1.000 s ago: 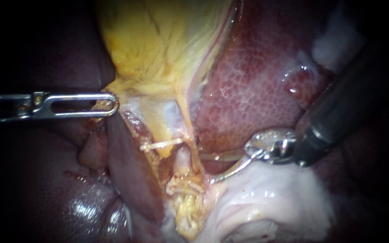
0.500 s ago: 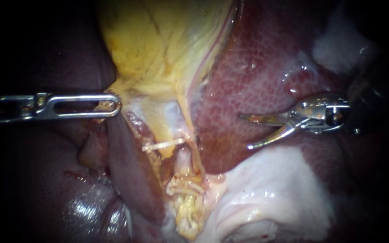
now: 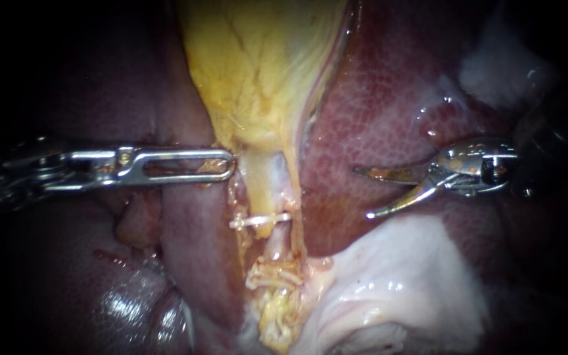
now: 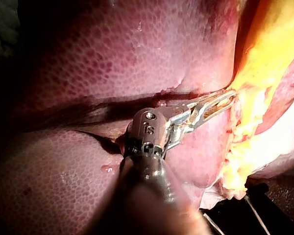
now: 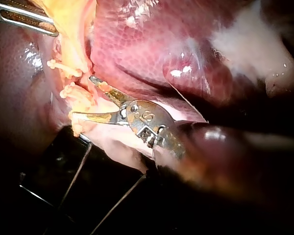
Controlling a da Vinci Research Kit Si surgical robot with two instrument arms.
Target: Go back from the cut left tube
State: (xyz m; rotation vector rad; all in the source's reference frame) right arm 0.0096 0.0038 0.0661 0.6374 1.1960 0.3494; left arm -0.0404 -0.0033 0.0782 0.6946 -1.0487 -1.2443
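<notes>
Mottled red liver (image 3: 389, 125) fills the background, with the yellow gallbladder (image 3: 264, 72) hanging down the middle. Below it runs a pale tube (image 3: 272, 187). One clip (image 3: 261, 219) lies across the tube and a cluster of clips (image 3: 272, 273) sits lower down. The cut itself is hard to make out, and the view does not show which tube is the left one.

The left instrument (image 3: 221, 164) has its long slotted jaws clamped on the gallbladder's lower edge, right beside the tube's upper end. The right instrument (image 3: 361, 193) hangs over the liver, clear of the tube, with its two curved blades spread and nothing between them. Its retreat looks largely made.

The main risk appears to be those open blades. If the right instrument backs away low, a tip could score the liver beneath it. A harder pull by the left instrument might tear the gallbladder's edge or drag on the single clip.

By count there are two instruments, one gallbladder and one tube that can be told. There is one lone clip, and the cluster holds at least two more, though its exact number cannot be made out.
</notes>
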